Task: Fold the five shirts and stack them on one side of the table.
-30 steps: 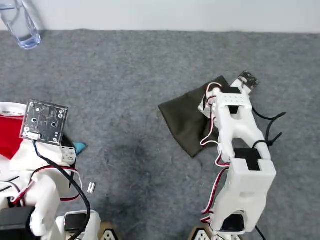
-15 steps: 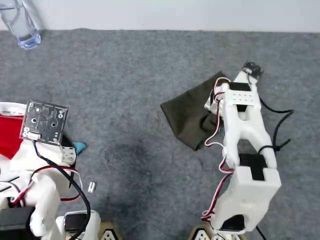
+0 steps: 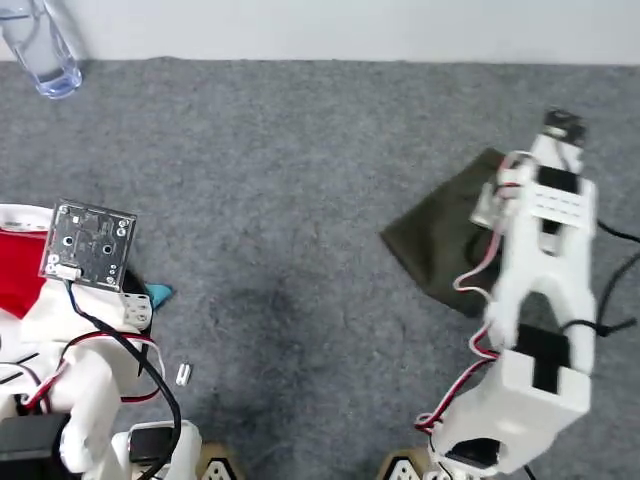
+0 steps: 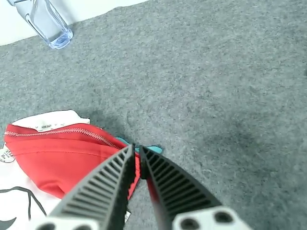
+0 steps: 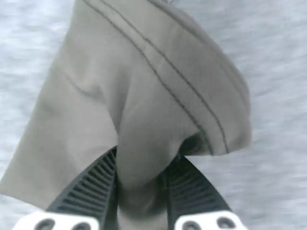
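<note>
Pinching a bunch of the dark olive shirt (image 5: 144, 96), your right gripper (image 5: 141, 189) has both ribbed fingers (image 5: 93, 191) clamped on the cloth, which fills the gap between them. From that pinch the shirt fans out in loose folds, with a double-stitched hem running across its far side. In the high view the same shirt (image 3: 435, 240) sits on the right side of the grey felt table cover (image 3: 280, 180), partly under your right arm (image 3: 540, 270). You cannot tell from these views how much of it rests on the felt.

Your left gripper (image 4: 136, 160) is at the near left of the table. Its fingers are together, with a thin slit between them and nothing held. Just beyond its tips lies a red shirt (image 4: 53, 153) on top of white fabric (image 4: 24, 203) with a dark print. A scrap of teal cloth (image 4: 151, 149) peeks out at the red shirt's edge. Seen from above, this pile (image 3: 18, 270) is at the left edge, beside your left arm (image 3: 90, 350), well apart from the olive shirt.

A clear water bottle (image 3: 40, 45) stands at the far left corner.
</note>
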Robot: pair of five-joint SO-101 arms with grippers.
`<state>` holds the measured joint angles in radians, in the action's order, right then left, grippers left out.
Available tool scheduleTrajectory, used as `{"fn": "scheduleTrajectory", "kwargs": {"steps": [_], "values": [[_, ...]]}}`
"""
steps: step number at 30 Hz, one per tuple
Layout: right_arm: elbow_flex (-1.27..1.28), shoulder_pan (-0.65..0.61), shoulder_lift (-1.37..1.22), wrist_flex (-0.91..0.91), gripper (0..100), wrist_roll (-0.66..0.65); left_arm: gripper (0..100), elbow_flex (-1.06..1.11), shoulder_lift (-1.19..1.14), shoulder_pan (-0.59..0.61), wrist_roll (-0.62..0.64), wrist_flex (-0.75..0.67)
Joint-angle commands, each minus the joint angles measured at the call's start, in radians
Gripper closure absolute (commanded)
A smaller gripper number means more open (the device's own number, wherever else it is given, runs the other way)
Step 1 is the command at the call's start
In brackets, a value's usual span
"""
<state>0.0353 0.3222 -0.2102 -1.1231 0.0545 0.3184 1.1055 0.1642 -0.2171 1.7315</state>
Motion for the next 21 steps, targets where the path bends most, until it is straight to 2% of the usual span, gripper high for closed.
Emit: {"fn": "scheduleTrajectory", "kwargs": {"steps": [1, 8, 12, 17, 19, 21], "values": [[-0.029, 0.136, 0.047, 0.012, 99.1, -0.209, 98, -0.005, 0.005, 0.006, 0.002, 0.023], [-0.029, 0.311, 0.004, 0.122, 99.1, -0.517, 98, -0.005, 0.005, 0.006, 0.003, 0.023], [-0.029, 0.363, -0.039, 0.173, 99.1, -0.618, 98, -0.007, 0.005, 0.008, 0.003, 0.023], [-0.031, 0.371, -0.079, 0.200, 98.5, -0.740, 98, -0.007, 0.005, 0.008, 0.003, 0.023], [-0.034, 0.371, -0.076, 0.200, 95.0, -0.773, 98, -0.007, 0.005, 0.008, 0.003, 0.023], [-0.058, 0.371, -0.062, 0.191, 86.3, -0.764, 98, -0.007, 0.005, 0.008, 0.003, 0.023]]}}
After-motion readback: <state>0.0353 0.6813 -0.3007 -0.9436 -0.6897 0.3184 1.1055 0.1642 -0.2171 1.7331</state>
